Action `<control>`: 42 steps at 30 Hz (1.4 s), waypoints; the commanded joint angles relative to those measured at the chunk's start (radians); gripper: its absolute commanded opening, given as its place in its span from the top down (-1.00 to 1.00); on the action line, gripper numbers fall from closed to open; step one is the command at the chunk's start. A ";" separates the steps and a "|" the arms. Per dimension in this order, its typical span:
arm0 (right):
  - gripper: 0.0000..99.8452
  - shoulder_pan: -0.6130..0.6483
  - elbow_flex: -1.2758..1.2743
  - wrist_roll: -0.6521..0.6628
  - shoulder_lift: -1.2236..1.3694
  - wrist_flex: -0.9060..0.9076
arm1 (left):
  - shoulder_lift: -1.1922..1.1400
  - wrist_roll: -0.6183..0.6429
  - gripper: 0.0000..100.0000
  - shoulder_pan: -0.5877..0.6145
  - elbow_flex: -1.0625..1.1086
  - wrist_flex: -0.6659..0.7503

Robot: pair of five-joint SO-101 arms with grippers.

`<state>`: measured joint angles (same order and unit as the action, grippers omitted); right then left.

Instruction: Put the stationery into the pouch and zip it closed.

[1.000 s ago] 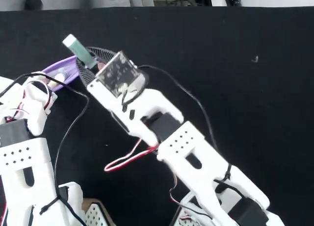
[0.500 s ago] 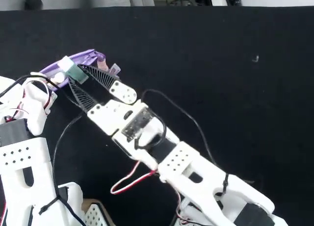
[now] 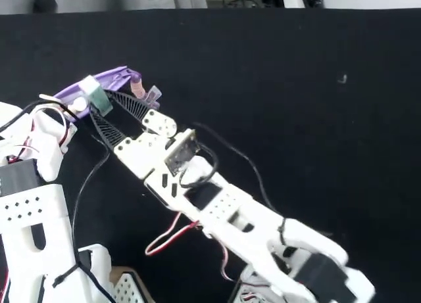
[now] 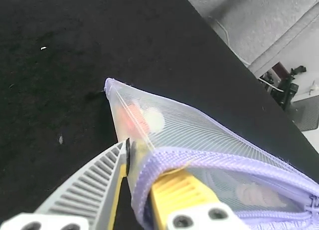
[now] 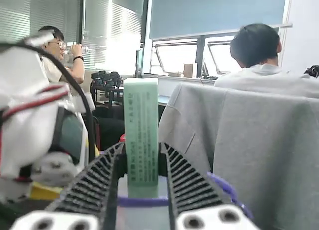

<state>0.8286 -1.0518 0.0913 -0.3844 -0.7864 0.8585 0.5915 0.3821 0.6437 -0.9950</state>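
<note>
Green stationery stick (image 5: 141, 120) upright, clamped btwn right gripper (image 5: 141, 148) fingers, lower end at mouth of purple mesh pouch (image 4: 199, 140). Pouch at worktop (image 3: 296, 86) left side, zip edge pinched by left gripper (image 4: 142, 165) fingers; pink & white items (image 4: 142, 119) inside.

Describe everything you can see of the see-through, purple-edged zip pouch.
The see-through ribbed plastic pouch has a purple fabric zip band along its top. The left claw is shut on one end of that band. Blurred red and white items show inside. The right claw holds a pale green rectangular stick at its rim.
</note>
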 commanded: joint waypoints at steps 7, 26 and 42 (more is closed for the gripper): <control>0.98 -0.031 0.154 -0.008 0.196 -0.178 | 0.005 0.008 0.94 -0.007 0.007 0.021; 0.97 -0.063 0.262 -0.017 0.401 -0.178 | 0.003 0.009 0.94 0.041 0.007 0.018; 0.53 -0.074 0.260 -0.089 0.397 -0.178 | 0.003 0.011 0.94 0.044 0.007 0.023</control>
<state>0.7764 -0.8263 0.0054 0.0161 -0.9521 0.8569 0.5930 0.4035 0.6575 -0.9920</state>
